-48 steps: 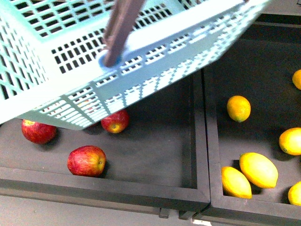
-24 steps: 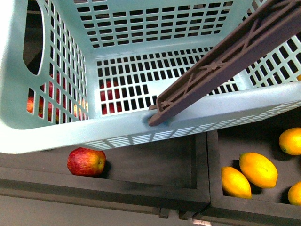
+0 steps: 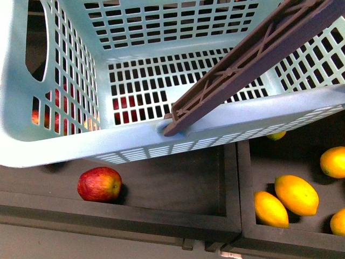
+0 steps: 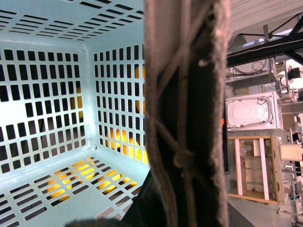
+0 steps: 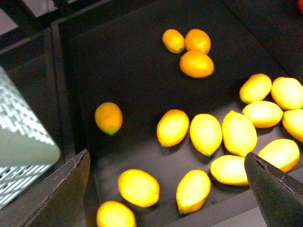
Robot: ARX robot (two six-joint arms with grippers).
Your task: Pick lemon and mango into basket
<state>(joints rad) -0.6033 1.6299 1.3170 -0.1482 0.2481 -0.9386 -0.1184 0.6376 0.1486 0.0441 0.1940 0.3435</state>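
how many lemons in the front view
5 lemons in the right tray: two side by side in front, two at the right edge, one half under the basket; more may hide.

Front camera looks steeply down, close onto the basket (image 3: pixel 64 145) rim. Left wrist camera sits almost against the handle (image 4: pixel 184 94), apparently facing into that same basket. Right wrist camera looks down past its spread pincer (image 5: pixel 165 156), with lemons (image 5: pixel 206 132) beneath it and the basket's corner beside it.
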